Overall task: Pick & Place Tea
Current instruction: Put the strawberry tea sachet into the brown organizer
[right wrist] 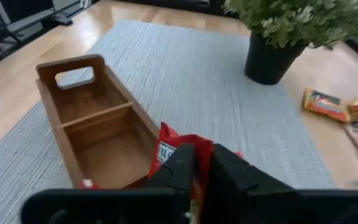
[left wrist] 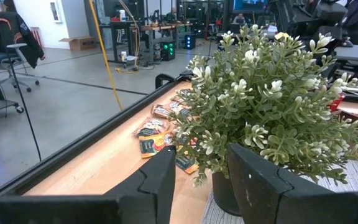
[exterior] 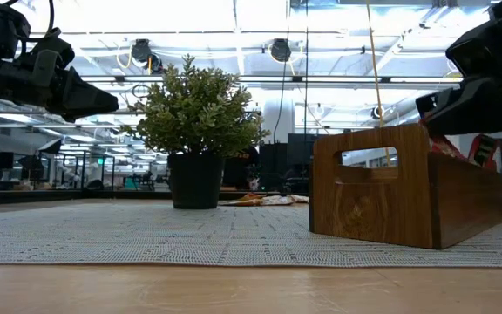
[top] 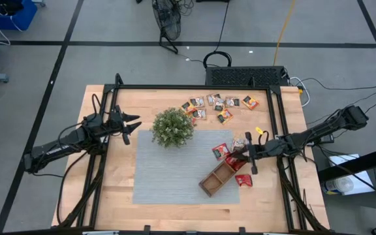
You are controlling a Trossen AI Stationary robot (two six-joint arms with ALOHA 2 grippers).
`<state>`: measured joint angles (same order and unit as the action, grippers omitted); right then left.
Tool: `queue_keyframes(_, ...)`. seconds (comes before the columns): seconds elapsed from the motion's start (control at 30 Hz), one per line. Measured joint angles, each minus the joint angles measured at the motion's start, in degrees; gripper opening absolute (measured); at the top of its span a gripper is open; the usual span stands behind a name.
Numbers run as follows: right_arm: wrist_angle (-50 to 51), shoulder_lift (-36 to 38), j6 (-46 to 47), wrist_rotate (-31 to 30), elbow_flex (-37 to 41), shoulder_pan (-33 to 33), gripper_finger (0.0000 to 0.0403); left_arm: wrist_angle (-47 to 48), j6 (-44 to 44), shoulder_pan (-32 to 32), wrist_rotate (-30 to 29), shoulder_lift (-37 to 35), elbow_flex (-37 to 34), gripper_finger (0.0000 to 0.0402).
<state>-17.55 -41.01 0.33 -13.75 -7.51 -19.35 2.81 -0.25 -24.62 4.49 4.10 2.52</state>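
Observation:
The tea is small flat sachets. A loose group (top: 217, 104) lies on the wood at the far edge, one red sachet (top: 220, 151) lies on the grey mat, and another (top: 243, 180) lies right of the brown wooden tray (top: 217, 177). My right gripper (top: 249, 155) hovers over the tray's right end, shut on a red sachet (right wrist: 176, 146). At the table's left, my left gripper (top: 134, 125) hangs open and level, pointing at the potted plant (top: 172, 127) and touching nothing. My right gripper pinches the red sachet between its two fingers (right wrist: 229, 171), and the sachet's edge (right wrist: 194, 140) juts out past the fingertips. The fingers come from the table's right, slanting slightly down. The sachet stands on edge over the tray's nearest compartment (right wrist: 114, 158); the fingers hide its lower part.
The tray lies slantwise, mostly on the grey mat (top: 168, 176), its handle end (right wrist: 67, 78) farthest from my right gripper. The plant stands on the mat's far left corner. A black frame (top: 194, 87) borders the table. A pale sachet (top: 239, 142) lies just beyond my right gripper.

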Motion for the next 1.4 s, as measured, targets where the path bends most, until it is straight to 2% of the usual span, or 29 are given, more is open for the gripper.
queue_keyframes(0.3, -2.0, 0.0, -1.3, 0.2, 0.0, 0.0, 0.0135, 0.0, 0.0, 0.0, 0.0, 0.0, 0.0, 0.0147)
queue_keyframes(0.43, -4.4, 0.6, -2.6, 0.3, 0.0, 0.0, 0.0155, 0.0, 0.0, 0.0, 0.0, 0.0, 0.0, 0.0147)
queue_keyframes(0.53, -8.6, 0.8, -4.4, 0.4, -0.1, -1.3, 0.0155, 0.0, 0.0, 0.0, 0.0, 0.0, 0.0, 0.0147)
queue_keyframes(0.67, -5.8, 0.0, -7.7, 0.5, -3.9, -5.2, 0.0138, 0.0, 0.0, 0.0, 0.0, 0.0, 0.0, 0.0147)
queue_keyframes(0.8, 10.2, -3.8, -7.8, 0.5, -13.5, -8.5, 0.0099, 0.0, 0.0, 0.0, 0.0, 0.0, 0.0, 0.0147)
queue_keyframes(0.93, 31.8, -10.8, 1.5, 0.9, -24.1, -10.9, 0.0025, 0.0, 0.0, 0.0, 0.0, 0.0, 0.0, 0.0147)
queue_keyframes(1.03, 42.9, -16.5, 9.9, 3.4, -28.9, -12.7, 0.0008, 0.0, 0.0, 0.0, 0.0, 0.0, 0.0, 0.0147)
queue_keyframes(1.2, 45.1, -21.9, 14.0, 6.0, -29.9, -15.1, 0.0001, 0.0, 0.0, 0.0, 0.0, 0.0, 0.0, 0.0147)
queue_keyframes(1.4, 48.9, -24.3, 14.0, 0.5, -29.9, -13.9, 0.0000, 0.0, 0.0, 0.0, 0.0, 0.0, 0.0, 0.0147)
